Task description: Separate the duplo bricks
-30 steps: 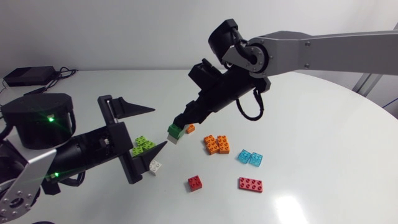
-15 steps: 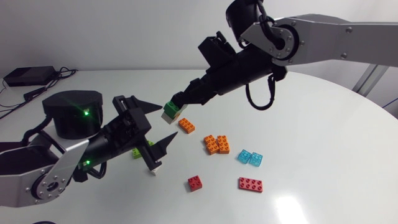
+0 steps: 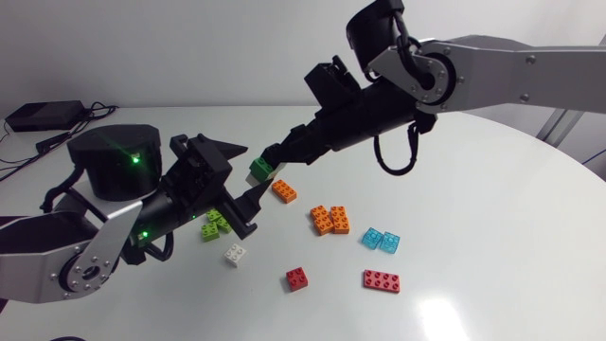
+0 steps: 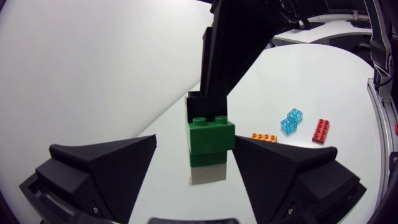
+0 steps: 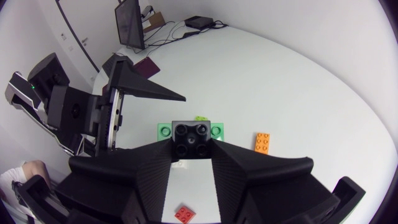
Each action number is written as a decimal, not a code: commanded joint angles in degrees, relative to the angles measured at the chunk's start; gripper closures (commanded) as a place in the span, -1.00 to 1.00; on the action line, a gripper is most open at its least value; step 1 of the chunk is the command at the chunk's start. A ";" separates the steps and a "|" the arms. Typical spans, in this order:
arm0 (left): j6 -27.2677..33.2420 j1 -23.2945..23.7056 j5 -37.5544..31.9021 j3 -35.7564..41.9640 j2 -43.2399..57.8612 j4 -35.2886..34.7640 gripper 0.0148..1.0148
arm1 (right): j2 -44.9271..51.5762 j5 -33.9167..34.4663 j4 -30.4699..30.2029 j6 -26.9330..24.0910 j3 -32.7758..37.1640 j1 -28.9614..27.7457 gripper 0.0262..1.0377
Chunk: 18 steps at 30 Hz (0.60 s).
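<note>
My right gripper point(image 3: 281, 152) comes in from the right and holds a small brick stack above the table, shut on its black brick point(image 5: 191, 134). Below the black brick sit a green brick point(image 3: 260, 169) and a pale one point(image 4: 208, 174). My left gripper point(image 3: 253, 170) is open around the stack. In the left wrist view its fingers point(image 4: 106, 168) flank the green brick point(image 4: 211, 140): one fingertip is almost at the brick's side, the other stands a gap away. The right wrist view shows the green brick point(image 5: 163, 130) sticking out past the black one.
Loose bricks lie on the white table point(image 3: 492, 218): an orange one point(image 3: 284, 190), an orange pair point(image 3: 330, 220), light-blue ones point(image 3: 381, 240), two red point(image 3: 296, 278) point(image 3: 381, 280), lime ones point(image 3: 216, 224) and a white one point(image 3: 236, 255).
My right arm lifted the stack a little. My left gripper rose from near the lime bricks up to the stack, and its fingers have narrowed around the green brick.
</note>
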 commanded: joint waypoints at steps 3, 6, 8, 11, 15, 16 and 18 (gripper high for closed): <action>-3.57 -1.12 -1.18 2.24 1.41 2.16 -0.55 | -2.08 -0.84 2.10 2.35 -2.74 -0.75 0.71; -4.45 -1.56 -1.62 2.59 2.02 2.51 -0.48 | -2.61 -1.19 2.72 2.44 -3.26 -1.10 0.71; -4.89 -2.00 -1.70 2.77 2.55 2.86 -0.47 | -3.14 -1.19 3.16 2.52 -3.53 -1.19 0.71; -5.59 -2.53 -2.06 3.21 3.25 2.95 -0.47 | -3.84 -1.46 4.04 2.70 -4.06 -1.19 0.71; -6.38 -2.71 -2.06 3.74 3.34 3.04 -0.30 | -4.28 -1.72 4.48 2.88 -4.41 -1.27 0.71; -6.47 -2.71 -2.06 3.91 3.43 3.04 -0.24 | -4.28 -1.81 4.56 2.88 -4.58 -1.27 0.71; -6.91 -2.71 -2.06 4.18 3.78 3.04 -0.15 | -4.28 -1.99 4.74 2.88 -4.85 -1.45 0.71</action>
